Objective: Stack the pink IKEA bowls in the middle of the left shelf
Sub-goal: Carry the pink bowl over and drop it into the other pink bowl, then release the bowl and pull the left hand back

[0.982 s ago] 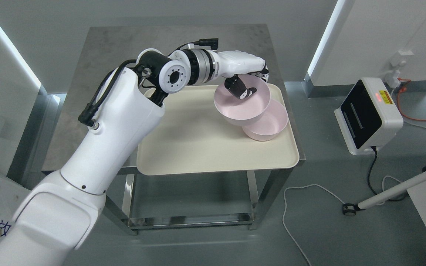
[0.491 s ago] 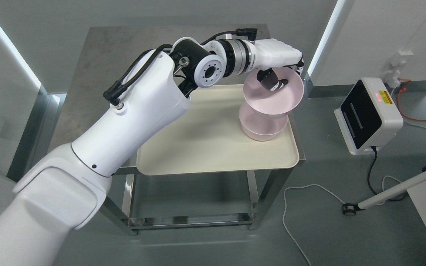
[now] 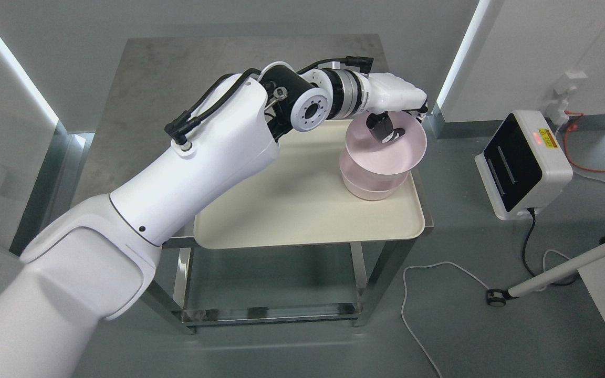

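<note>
My left arm reaches across from the lower left, and its hand (image 3: 393, 116) grips the far rim of a pink bowl (image 3: 386, 155), with the dark thumb inside the bowl and the fingers behind it. This bowl hangs slightly tilted right over a second pink bowl (image 3: 373, 188), which stands at the right side of a cream tray (image 3: 281, 210). Whether the two bowls touch is hidden by the upper one. The tray lies on a steel table (image 3: 139, 105).
A white and black box device (image 3: 523, 163) with a red light stands on the floor to the right. Cables (image 3: 423, 294) trail over the grey floor, and a white pole (image 3: 570, 265) lies at the lower right. White wall panels rise on both sides.
My left hand has carried the held bowl to the right until it sits over the second bowl, then lowered it a little. The lower bowl has not moved.
</note>
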`<state>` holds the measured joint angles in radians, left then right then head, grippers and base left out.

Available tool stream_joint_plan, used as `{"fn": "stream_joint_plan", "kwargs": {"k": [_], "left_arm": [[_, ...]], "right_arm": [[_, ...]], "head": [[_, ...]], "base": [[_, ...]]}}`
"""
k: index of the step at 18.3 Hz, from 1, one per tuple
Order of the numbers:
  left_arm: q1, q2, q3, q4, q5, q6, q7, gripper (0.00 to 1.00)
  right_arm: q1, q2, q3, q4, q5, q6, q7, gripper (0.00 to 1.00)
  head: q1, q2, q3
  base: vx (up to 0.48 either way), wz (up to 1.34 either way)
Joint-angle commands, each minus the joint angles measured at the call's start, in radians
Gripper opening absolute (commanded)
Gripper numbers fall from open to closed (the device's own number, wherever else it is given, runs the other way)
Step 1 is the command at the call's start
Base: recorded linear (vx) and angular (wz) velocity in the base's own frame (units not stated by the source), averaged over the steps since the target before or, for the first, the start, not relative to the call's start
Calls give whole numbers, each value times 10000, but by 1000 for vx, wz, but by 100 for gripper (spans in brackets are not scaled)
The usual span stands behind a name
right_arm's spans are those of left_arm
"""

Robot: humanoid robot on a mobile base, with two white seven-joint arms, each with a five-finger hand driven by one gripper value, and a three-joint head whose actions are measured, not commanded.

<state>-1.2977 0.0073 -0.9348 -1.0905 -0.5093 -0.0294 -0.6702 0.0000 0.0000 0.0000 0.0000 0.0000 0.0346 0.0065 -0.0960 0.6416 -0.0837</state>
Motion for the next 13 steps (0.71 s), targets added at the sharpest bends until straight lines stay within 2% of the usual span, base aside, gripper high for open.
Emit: {"fn": "stream_joint_plan", "kwargs": {"k": [1, 3, 4, 5, 8, 11, 13], "left_arm": [[-92, 102, -593, 934, 0, -28, 213, 7], [-92, 102, -531, 934, 0, -28, 213, 15], [-92, 102, -531, 934, -15, -28, 167, 29], [-92, 102, -546, 934, -15, -28, 121, 36], [-77, 102, -226, 903, 0, -28, 29, 45], [-77, 102, 1670, 766, 31, -28, -475, 52], [45, 102, 3891, 354, 77, -59, -966, 54]], "right_arm": [[292, -175, -107, -337, 0, 6, -3, 100], [292, -175, -107, -337, 0, -9, -3, 100], [292, -175, -107, -337, 0, -9, -3, 100], [292, -175, -107, -337, 0, 6, -3, 100], [292, -175, -123, -337, 0, 6, -3, 100], [292, -175, -107, -337, 0, 6, -3, 100], [292, -175, -107, -337, 0, 6, -3, 100]], "head": [[0, 0, 0], [0, 0, 0], [0, 0, 0], [0, 0, 0], [0, 0, 0], [0, 0, 0], [0, 0, 0]], "base": [[0, 0], [0, 0], [0, 0], [0, 0], [0, 0], [0, 0], [0, 0]]}}
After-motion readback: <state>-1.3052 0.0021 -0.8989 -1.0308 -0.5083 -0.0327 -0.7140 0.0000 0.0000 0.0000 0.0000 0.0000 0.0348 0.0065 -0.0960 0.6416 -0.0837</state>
